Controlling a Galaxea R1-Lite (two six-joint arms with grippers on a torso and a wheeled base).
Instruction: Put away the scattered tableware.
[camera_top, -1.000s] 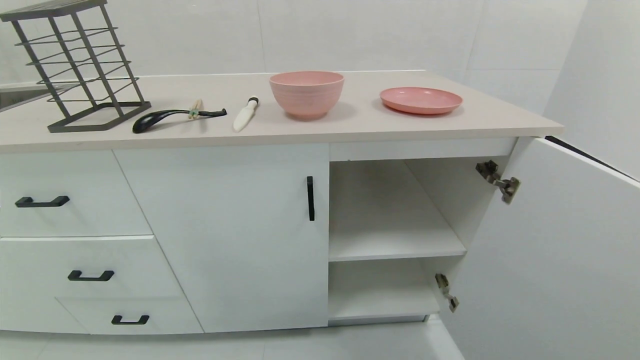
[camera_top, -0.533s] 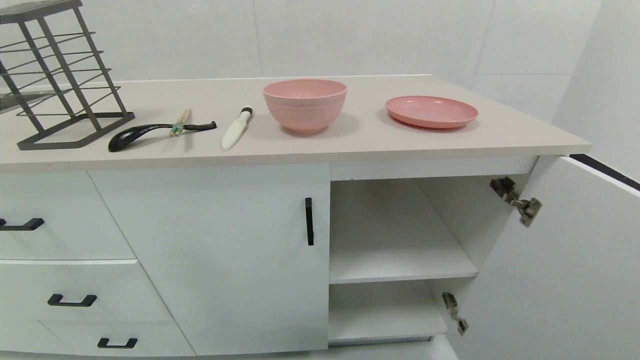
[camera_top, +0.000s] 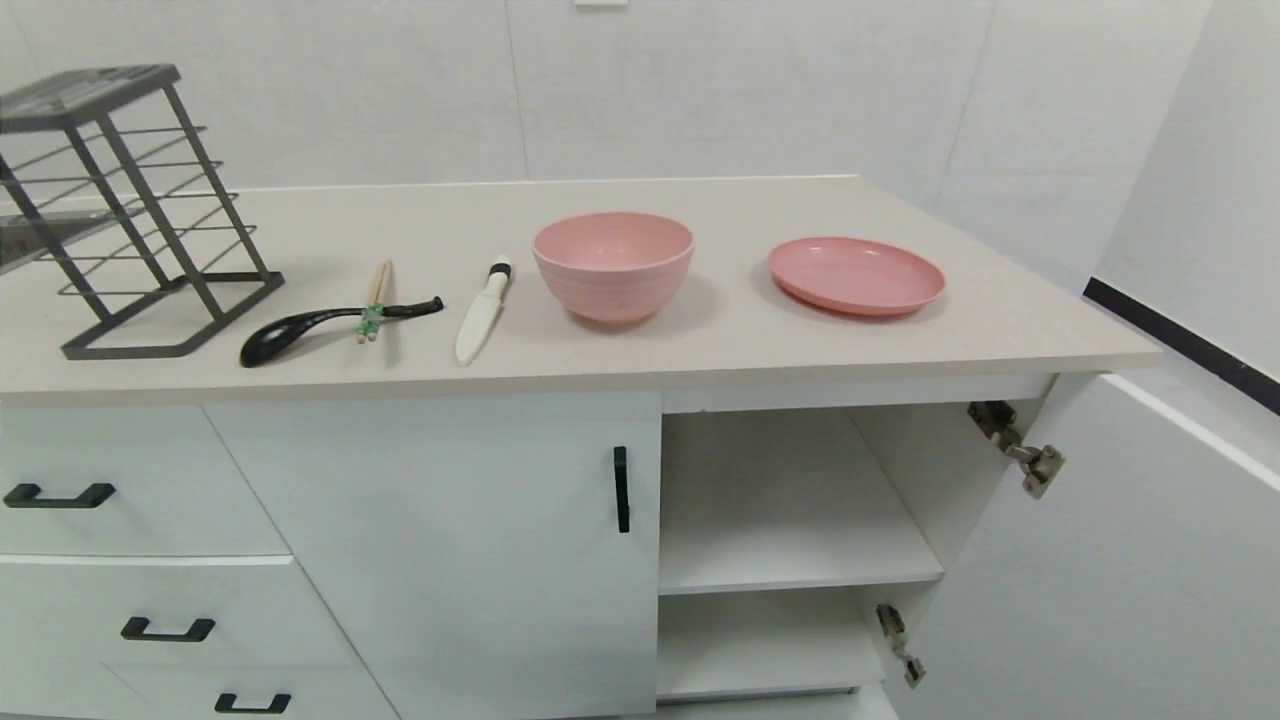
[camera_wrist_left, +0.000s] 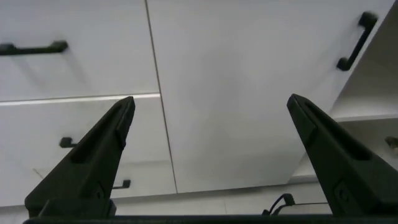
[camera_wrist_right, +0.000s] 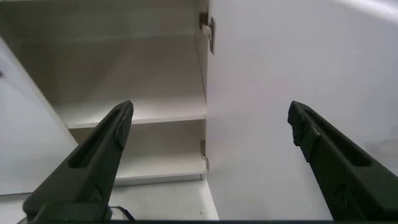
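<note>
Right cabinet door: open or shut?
Open. The right cabinet door is swung outward, baring its hinges and two shelves.

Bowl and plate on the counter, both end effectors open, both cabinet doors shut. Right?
No: the right cabinet door stands open, per the head view. The bowl and plate are on the counter; left end effector and right end effector are open.

The bowl (camera_top: 613, 265) and the plate (camera_top: 856, 275) beside it look like matt plastic. On the bowl's other side, the spoon (camera_top: 300, 330) is glossy, the chopsticks (camera_top: 374, 300) wooden, the rack (camera_top: 130, 210) matt metal.
</note>
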